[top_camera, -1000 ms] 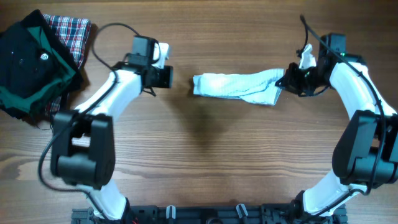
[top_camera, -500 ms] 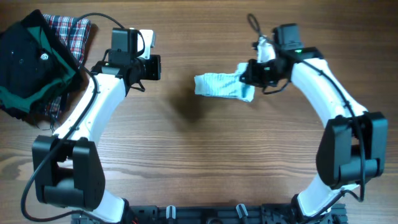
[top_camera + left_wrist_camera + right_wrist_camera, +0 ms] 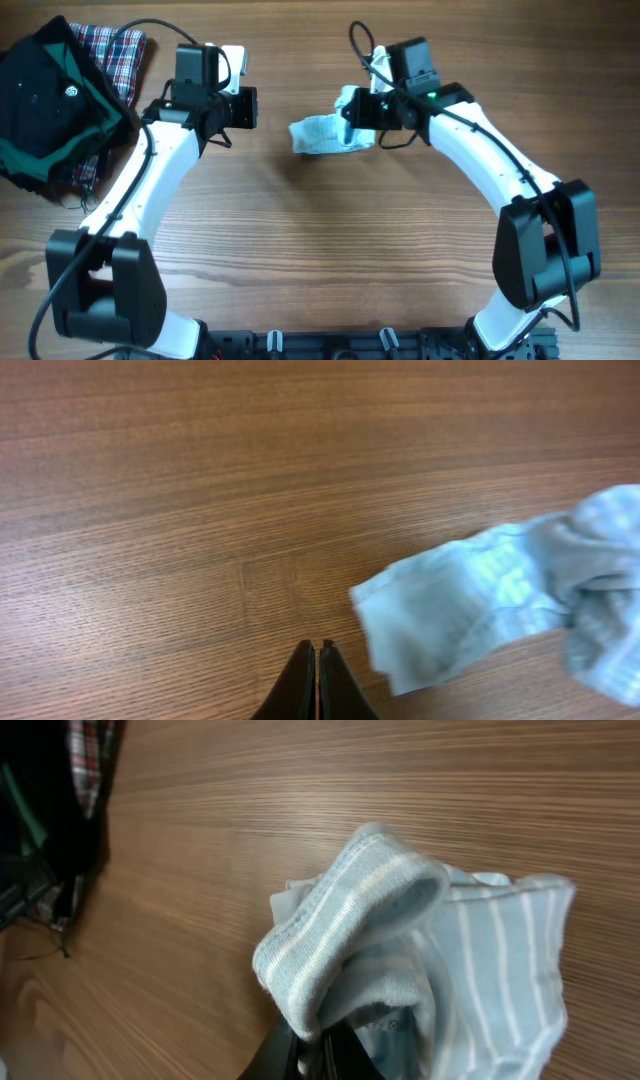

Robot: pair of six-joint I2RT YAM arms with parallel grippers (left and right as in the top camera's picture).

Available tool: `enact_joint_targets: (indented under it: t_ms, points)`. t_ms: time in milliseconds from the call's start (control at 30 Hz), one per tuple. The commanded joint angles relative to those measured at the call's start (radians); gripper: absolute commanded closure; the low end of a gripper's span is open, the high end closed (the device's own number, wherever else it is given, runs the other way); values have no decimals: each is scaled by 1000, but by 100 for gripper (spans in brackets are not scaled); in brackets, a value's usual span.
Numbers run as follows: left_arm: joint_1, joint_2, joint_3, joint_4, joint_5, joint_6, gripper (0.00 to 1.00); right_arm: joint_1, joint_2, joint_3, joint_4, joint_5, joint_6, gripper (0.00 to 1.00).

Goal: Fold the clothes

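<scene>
The clothes are one small pale-blue striped garment (image 3: 322,133) lying on the wooden table at upper centre, bunched and folded over on its right side. My right gripper (image 3: 352,112) is shut on its right end, and the right wrist view shows the striped hem (image 3: 350,920) draped over the jaws (image 3: 322,1038). My left gripper (image 3: 254,108) hovers left of the garment, shut and empty. In the left wrist view its jaws (image 3: 317,655) are just left of the garment's free end (image 3: 450,610).
A black-and-green garment (image 3: 45,100) lies on a red plaid cloth (image 3: 112,48) at the table's far left corner. Both show at the left edge of the right wrist view (image 3: 45,800). Bare wood table (image 3: 320,250) fills the front.
My right gripper carried the garment's right end leftward over the rest, shortening the long strip into a bunched fold. The left arm pulled back to the left, then held still.
</scene>
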Motion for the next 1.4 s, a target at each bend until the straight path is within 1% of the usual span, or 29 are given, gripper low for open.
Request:
enact_joint_targets:
  t_ms: [0,167,267,367,433,533,633,900,1067,1267,1367]
  points:
    - [3,-38,16,-4,-2,16,96,33,51,18,21,20,36,96]
    - [3,-39,16,-4,-2,16,96,48,89,18,23,21,36,96]
    - [10,-44,16,-4,-2,16,96,30,86,18,20,24,35,96]
    - [28,-51,16,-4,-1,15,96,-10,76,18,-13,20,26,96]
    - [33,-55,16,-4,3,11,96,-46,63,18,-53,8,-6,96]
    - [28,-55,16,-5,51,11,96,-92,43,18,-106,8,-50,96]
    - [13,-53,16,-8,87,8,96,-126,25,18,-144,8,-77,96]
    - [-71,9,15,25,89,3,96,-178,-2,18,-211,5,-105,96]
    - [-100,53,15,66,89,-23,96,-230,-16,18,-265,5,-129,96]
    - [-101,82,15,76,89,-49,96,-304,-63,18,-300,5,-155,96]
    - [-105,101,15,92,89,-117,96,-315,-81,18,-308,5,-163,96]
